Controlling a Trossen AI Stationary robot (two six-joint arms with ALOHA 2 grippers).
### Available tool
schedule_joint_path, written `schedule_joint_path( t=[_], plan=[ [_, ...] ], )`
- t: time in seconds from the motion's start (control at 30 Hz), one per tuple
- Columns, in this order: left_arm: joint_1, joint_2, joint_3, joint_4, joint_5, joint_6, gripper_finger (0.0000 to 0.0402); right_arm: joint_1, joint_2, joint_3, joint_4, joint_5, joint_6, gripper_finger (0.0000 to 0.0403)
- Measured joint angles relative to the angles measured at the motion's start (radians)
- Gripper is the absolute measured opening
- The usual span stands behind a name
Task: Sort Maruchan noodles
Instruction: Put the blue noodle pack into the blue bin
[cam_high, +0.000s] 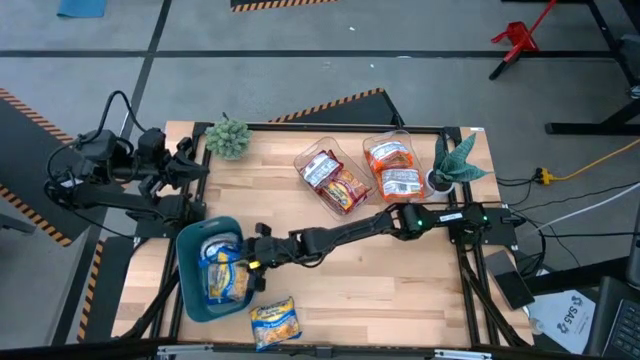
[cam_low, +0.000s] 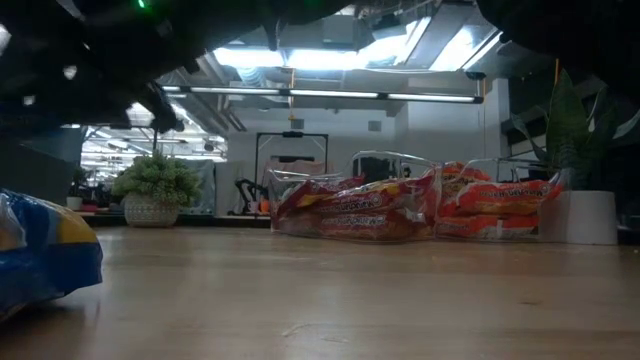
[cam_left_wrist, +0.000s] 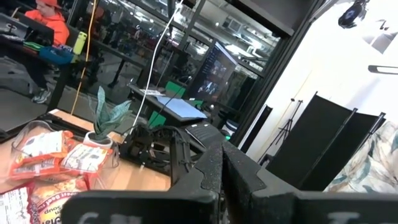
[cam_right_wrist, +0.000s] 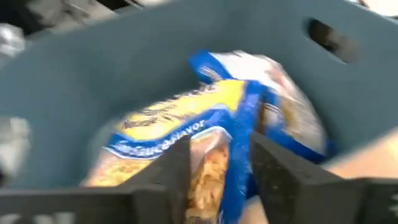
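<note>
The right pincer (cam_high: 252, 258) reaches across the worktop (cam_high: 400, 270) to the blue bin (cam_high: 192, 250) at about eight o'clock. In the right wrist view its fingers (cam_right_wrist: 166, 171) straddle the edge of a blue-and-yellow Maruchan packet (cam_right_wrist: 186, 134) lying in the bin, but whether they pinch it or have let go cannot be told. The step in hand looks like dropping a blue packet into its bin.

One more blue-and-yellow packet (cam_high: 275, 322) lies loose on the worktop at six o'clock, just beside the bin. The red-brown packets (cam_high: 332, 178) sit in a clear tray at twelve o'clock, the orange packets (cam_high: 393, 168) in the tray beside it toward one o'clock.

The left pincer (cam_high: 178, 165) waits at ten o'clock off the worktop's corner, fingers shut and empty.

Next, the right pincer would need to lift clear of the bin wall, then move to the loose packet.
</note>
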Motion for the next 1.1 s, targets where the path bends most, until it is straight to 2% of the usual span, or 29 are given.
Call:
schedule_joint_path(
  t=[0.1,0.27,0.33,0.4,0.47,0.6,0.73,0.9,1.1],
  plan=[
    [0.0,0.0,0.0,-0.006,-0.014,0.0,0.0,0.0,-0.001,0.0,-0.012,0.028,-0.001,0.0094],
    [0.0,0.0,0.0,-0.033,-0.069,0.009,0.0,0.0,-0.001,0.0,0.006,-0.044,-0.001,0.0028],
    [0.0,0.0,0.0,-0.042,-0.087,0.023,0.0,-0.002,-0.001,0.0,0.01,-0.108,-0.012,0.0009],
    [0.0,0.0,0.0,-0.052,-0.098,0.026,0.0,-0.002,-0.001,0.0,0.013,-0.187,-0.033,0.0003],
    [0.0,0.0,0.0,-0.052,-0.1,0.026,0.0,-0.002,-0.007,0.002,0.004,-0.208,-0.032,0.0007],
    [0.0,0.0,0.0,-0.054,-0.099,0.026,0.0,0.007,-0.058,0.001,-0.029,-0.173,-0.035,0.0007],
    [0.0,0.0,0.0,-0.054,-0.099,0.026,0.0,0.019,-0.104,0.008,-0.053,-0.185,-0.074,0.0001],
    [0.0,0.0,0.0,-0.085,-0.097,0.026,0.0,0.037,-0.104,0.001,-0.242,-0.087,0.003,0.0],
    [0.0,0.0,0.0,-0.113,-0.098,0.027,0.0,0.046,-0.075,0.0,-0.25,-0.046,0.022,0.0]
  ],
)
